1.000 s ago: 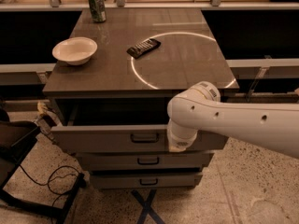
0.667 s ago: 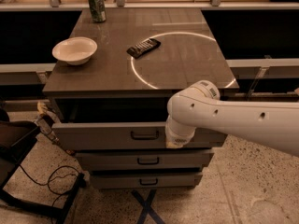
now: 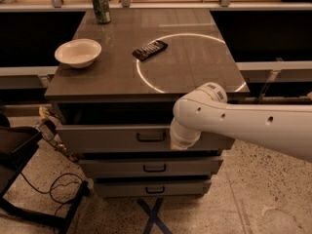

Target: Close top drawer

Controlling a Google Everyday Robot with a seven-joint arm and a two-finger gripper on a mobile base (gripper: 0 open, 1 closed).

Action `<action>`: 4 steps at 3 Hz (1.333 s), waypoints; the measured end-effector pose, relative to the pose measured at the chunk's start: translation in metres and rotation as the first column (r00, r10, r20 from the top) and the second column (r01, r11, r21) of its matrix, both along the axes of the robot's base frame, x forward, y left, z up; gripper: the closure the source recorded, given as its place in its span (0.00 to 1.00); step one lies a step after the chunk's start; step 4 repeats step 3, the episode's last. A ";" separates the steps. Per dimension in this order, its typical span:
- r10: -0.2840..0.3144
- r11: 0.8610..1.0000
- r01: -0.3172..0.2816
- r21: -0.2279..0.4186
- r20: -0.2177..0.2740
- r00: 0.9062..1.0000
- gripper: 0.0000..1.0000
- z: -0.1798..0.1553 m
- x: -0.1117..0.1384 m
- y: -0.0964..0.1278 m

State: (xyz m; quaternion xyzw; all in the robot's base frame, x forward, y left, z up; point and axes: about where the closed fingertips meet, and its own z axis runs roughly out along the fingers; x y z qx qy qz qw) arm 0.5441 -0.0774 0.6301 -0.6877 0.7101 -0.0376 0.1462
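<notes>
The top drawer (image 3: 107,139) is a wide grey drawer with a tall front panel and a small dark pull handle (image 3: 150,137). It stands a little way out from under the grey counter top (image 3: 117,72), with a dark gap above its front. My white arm (image 3: 229,126) reaches in from the right, and its end sits against the drawer front just right of the handle. The gripper is hidden behind the arm's wrist. Two shallower drawers (image 3: 154,167) sit below, closed.
On the counter lie a white bowl (image 3: 78,52), a green can (image 3: 101,6) and a black remote (image 3: 149,49). A dark chair and cables (image 3: 29,179) stand at the left on the speckled floor. A blue tape cross (image 3: 153,213) marks the floor in front.
The top drawer has slid inward toward the cabinet. My arm has followed it, pressing against the front panel.
</notes>
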 end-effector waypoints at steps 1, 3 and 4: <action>-0.010 1.000 0.009 0.017 0.028 1.000 1.00 0.005 0.014 0.002; -0.022 0.999 0.019 0.047 0.049 0.999 1.00 0.014 0.026 0.001; -0.022 0.999 0.019 0.047 0.049 0.999 1.00 0.014 0.026 0.001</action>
